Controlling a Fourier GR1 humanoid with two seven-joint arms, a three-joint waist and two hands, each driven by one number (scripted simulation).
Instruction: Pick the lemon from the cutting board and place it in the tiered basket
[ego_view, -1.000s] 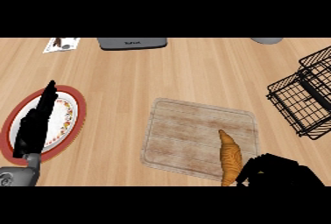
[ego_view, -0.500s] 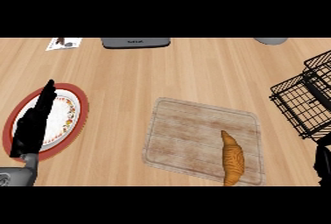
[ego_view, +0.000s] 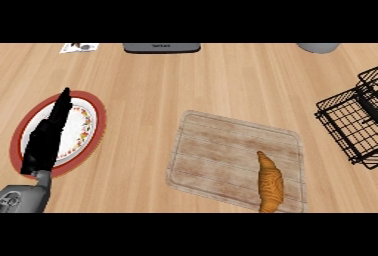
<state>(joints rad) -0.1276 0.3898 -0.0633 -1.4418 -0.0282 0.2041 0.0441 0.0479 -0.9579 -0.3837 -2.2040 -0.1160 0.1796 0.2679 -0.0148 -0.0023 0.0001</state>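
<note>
Bare surface (ego_view: 221, 80) lying open between cutting board (ego_view: 221, 155) and tiered basket (ego_view: 351, 125), nothing standing in that gap. Left hand (ego_view: 48, 135) resting over red-rimmed plate (ego_view: 96, 125), blocking far-left side. Grey objects sitting along back edge only.

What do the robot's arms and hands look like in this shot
Only the left arm shows, at the lower left of the head view. Its forearm is a smooth grey shell, rounded, with a round fitting near the wrist. The left hand is plain black, long and slim, tapering to narrow fingertips. No cables or markings are visible. The right arm and hand are out of view.
</note>
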